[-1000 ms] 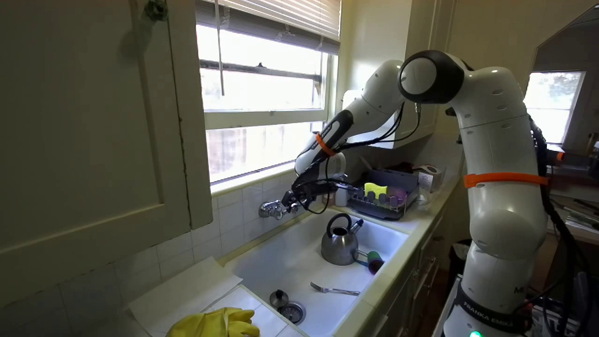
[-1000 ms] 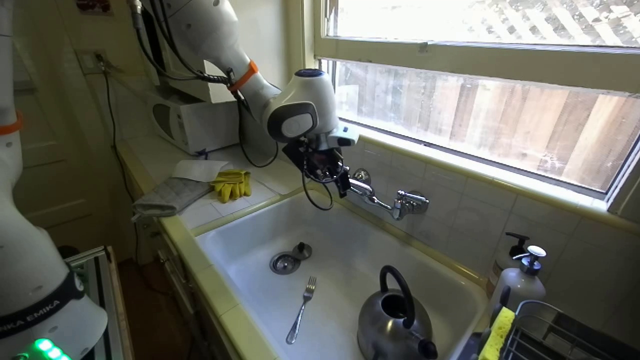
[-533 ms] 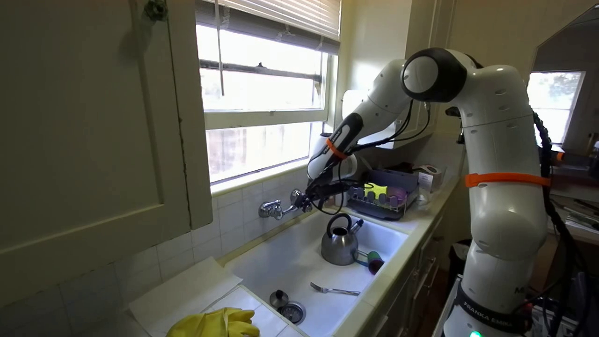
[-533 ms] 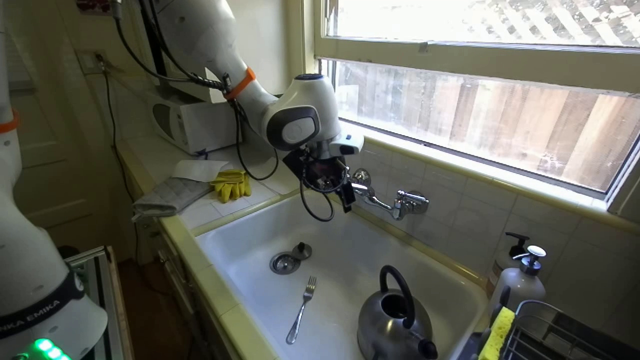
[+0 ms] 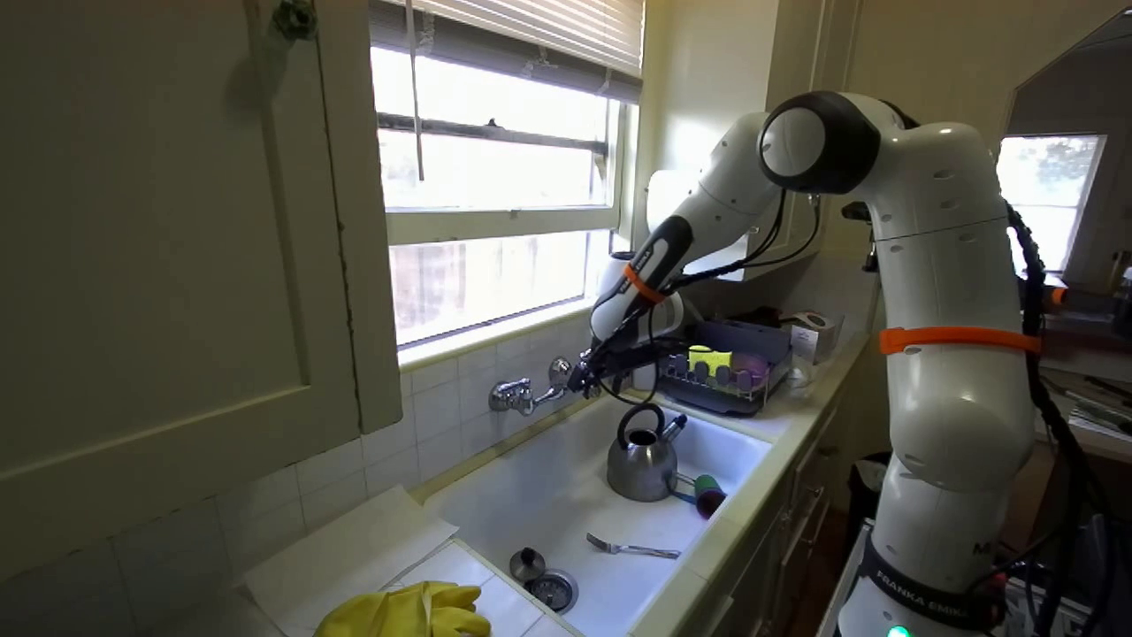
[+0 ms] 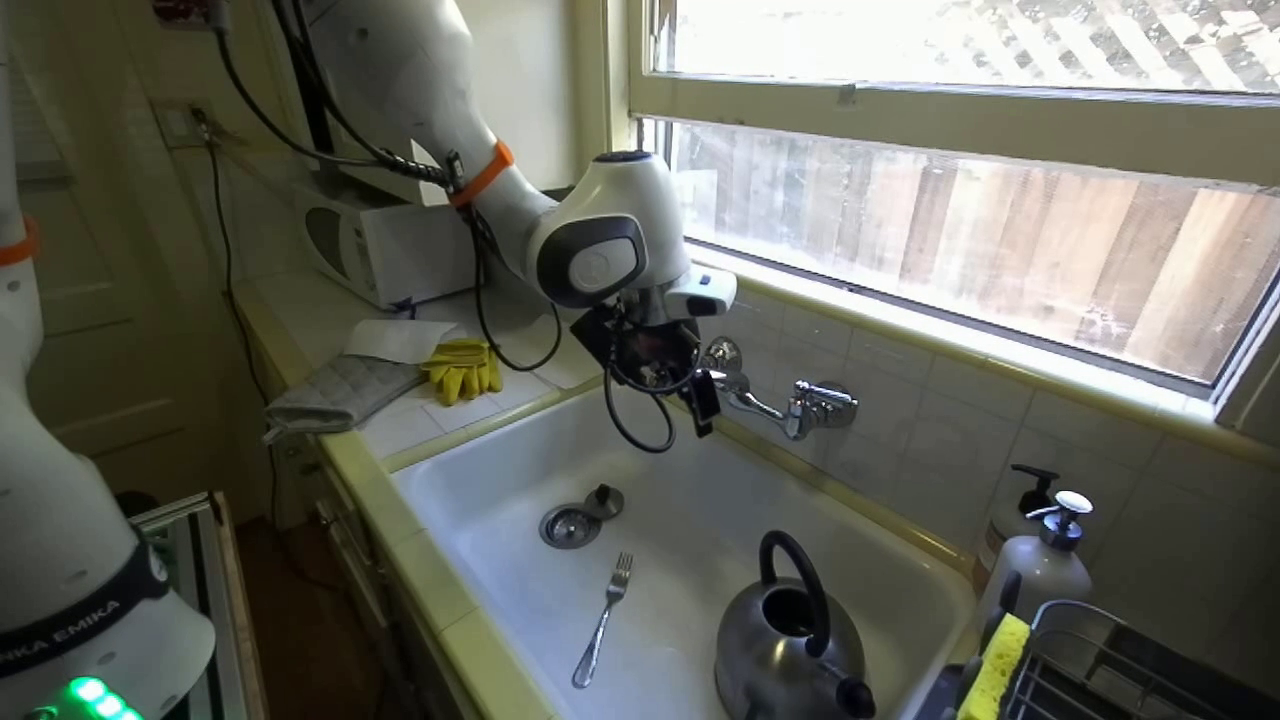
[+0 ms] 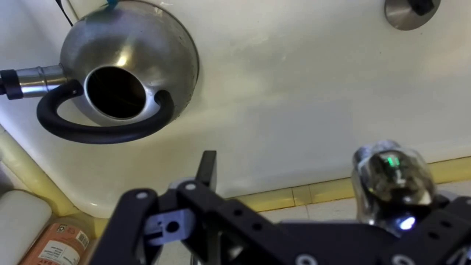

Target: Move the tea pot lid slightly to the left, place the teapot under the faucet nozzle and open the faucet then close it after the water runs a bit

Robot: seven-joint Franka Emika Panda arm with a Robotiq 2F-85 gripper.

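My gripper (image 5: 580, 379) hangs near the faucet (image 5: 522, 397), jaws wide apart, while the teapot (image 5: 640, 475) and lid (image 5: 527, 564) sit in the sink (image 5: 557, 504).

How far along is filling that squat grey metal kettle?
Apparently done: the small grey round metal lid lies off the kettle, by the metal drain. In hand: the open black gripper hangs near the chrome two-handled faucet, its aim unclear. Left: the kettle sits aside from the faucet, which shows no flow, so placing and filling likely remain.
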